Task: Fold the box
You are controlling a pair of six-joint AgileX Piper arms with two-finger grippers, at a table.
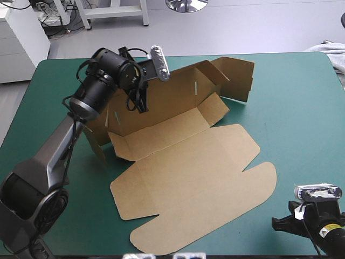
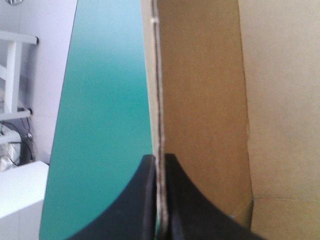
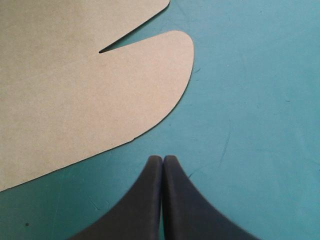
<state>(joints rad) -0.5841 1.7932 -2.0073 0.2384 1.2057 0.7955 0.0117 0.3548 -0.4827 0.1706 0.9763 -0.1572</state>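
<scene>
Box (image 1: 188,162) sits left of the table's (image 1: 302,135) middle, partly raised. Its far wall (image 1: 161,100) stands up, with side flaps bent at both ends. The lid (image 1: 205,183) lies flat and reaches toward the near edge.

Your left gripper (image 2: 159,158) has its fingers all but closed on the wall's top edge, with the board pinched between them. Behind that wall you have a bare strip of teal-green cover (image 1: 291,108) running to the far edge.

Your right gripper (image 3: 162,159) is by the near right corner, low over bare cover. Its fingers are pressed together into one point and it holds nothing. The lid's rounded flap (image 3: 150,75) lies just ahead of it, and a thin band of cover separates the two.

From the box to the right edge the cover is wide and bare. A pale cloth (image 1: 331,54) lies at the far right corner. The lid's rounded near corner comes close to the near edge, so room there is tight. On the left, a standing side flap leaves a broad stretch of cover before the left edge.
</scene>
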